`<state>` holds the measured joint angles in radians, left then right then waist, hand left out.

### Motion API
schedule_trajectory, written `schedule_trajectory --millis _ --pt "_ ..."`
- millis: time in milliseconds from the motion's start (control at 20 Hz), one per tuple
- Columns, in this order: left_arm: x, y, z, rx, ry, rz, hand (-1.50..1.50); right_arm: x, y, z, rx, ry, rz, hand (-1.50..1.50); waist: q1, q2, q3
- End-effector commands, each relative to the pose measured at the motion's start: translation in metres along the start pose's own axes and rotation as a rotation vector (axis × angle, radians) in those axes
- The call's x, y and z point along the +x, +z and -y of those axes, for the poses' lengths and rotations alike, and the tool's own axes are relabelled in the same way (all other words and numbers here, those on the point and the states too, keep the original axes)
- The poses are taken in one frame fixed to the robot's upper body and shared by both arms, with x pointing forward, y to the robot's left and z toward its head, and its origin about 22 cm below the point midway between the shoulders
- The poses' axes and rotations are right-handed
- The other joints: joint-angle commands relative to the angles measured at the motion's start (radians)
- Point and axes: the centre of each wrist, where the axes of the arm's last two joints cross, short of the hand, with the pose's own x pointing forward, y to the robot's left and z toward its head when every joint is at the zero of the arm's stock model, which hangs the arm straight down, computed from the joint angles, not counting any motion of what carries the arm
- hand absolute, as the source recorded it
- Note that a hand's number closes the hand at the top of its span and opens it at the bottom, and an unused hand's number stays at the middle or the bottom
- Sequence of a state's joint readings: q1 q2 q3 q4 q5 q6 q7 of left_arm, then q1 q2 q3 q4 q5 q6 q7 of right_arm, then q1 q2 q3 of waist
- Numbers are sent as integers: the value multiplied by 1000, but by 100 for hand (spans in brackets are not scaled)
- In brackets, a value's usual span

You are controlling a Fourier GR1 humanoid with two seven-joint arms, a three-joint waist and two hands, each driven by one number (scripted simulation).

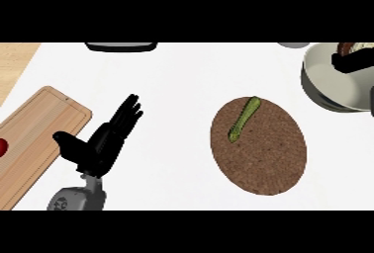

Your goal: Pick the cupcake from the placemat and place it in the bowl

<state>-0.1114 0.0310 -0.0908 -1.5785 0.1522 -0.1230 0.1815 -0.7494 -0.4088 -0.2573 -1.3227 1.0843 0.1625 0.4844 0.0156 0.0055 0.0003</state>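
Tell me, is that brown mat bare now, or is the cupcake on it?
No cupcake on it. The placemat carries only a thin green item near its upper edge.

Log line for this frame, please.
left hand: open, resting | right hand: over bowl, holding cupcake | placemat: green vegetable only

Kitchen: white counter [182,79], wooden cutting board [36,143], placemat [257,148], bowl [332,84].
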Motion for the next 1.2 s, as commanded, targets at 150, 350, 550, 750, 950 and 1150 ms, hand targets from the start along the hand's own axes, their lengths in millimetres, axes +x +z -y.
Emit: schedule_trajectory --millis 150,350,550,750,950,1150 --pt "-1 -11 -7 -2 -1 8 0 -44 -41 -42 -26 68 3 150 7 5 0" --pt "-2 0 -4 -49 9 19 0 -68 -54 -62 -24 127 -42 150 37 15 1" --pt "-2 -11 8 -39 6 15 0 -96 -56 -74 142 237 -169 150 48 25 2" --pt "7 -19 5 -54 -12 21 0 -106 -65 -66 149 84 -284 -150 53 27 3" --pt "11 -9 4 -55 -13 28 0 -133 -59 -71 128 -45 -236 -150 62 27 6" --pt "0 -7 8 -58 3 15 0 -137 -56 -77 19 -267 -219 -150 50 26 8"
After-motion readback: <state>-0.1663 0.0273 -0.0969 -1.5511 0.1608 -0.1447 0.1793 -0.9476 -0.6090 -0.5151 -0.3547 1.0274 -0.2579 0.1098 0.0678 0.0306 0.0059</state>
